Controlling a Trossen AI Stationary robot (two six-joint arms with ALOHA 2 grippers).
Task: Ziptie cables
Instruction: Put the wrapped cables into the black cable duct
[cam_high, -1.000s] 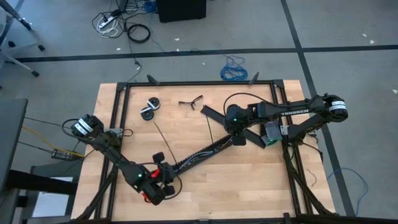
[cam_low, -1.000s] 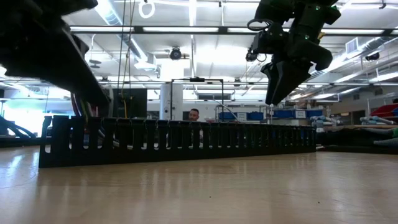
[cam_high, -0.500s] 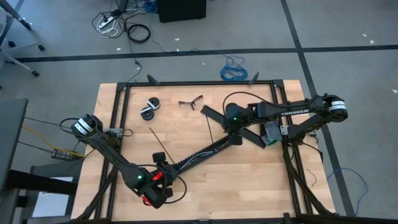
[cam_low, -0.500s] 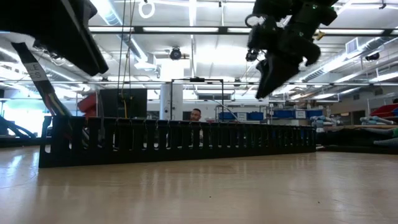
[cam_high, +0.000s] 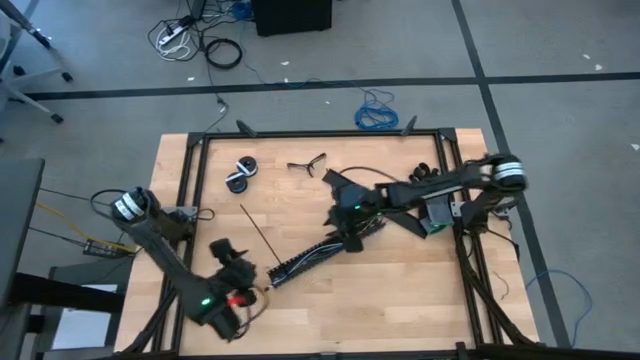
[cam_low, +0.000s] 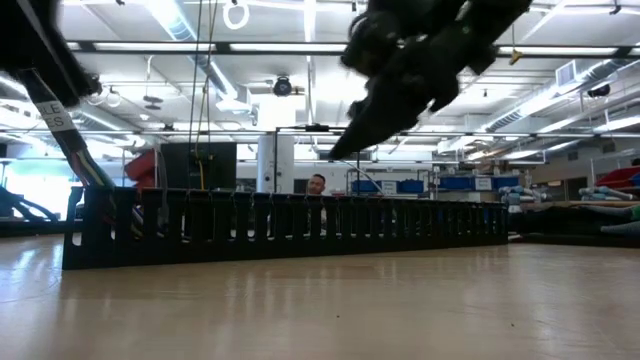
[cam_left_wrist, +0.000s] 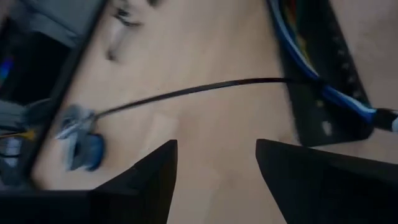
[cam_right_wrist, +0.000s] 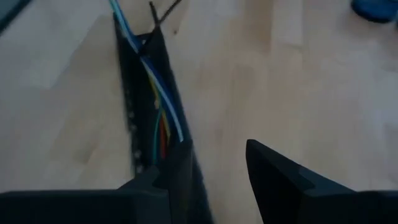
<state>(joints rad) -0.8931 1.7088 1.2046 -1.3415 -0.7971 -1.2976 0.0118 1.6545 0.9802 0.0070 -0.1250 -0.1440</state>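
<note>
Since a second ago, backs the left gripper away from the lower end of the slotted black cable duct, toward the table's near-left corner. Fingers wide apart in the left wrist view, with bare wood and nothing else between them. Leaves one ziptie standing out from the duct, its tail raised above the wooden table, a thin black strip running from near the two small rolls down to the duct's lower end, where it meets the cables. Reads as a release rather than a grip: ziptie already looped around the cables, its tail sticking out.

Meanwhile slides the right gripper down along the duct from its upper end toward the middle. Hangs above the channel, fingers set moderately apart, with one finger over the duct wall and nothing clamped between them.

As for the cables: blue, white and orange wires lying along the inside of the duct, spilling slightly at the far end by the ziptie.

For the task, probably means the threading is done for this strip: ties already around the bundle near both ends. Tricky part likely the strip's thinness.
</note>
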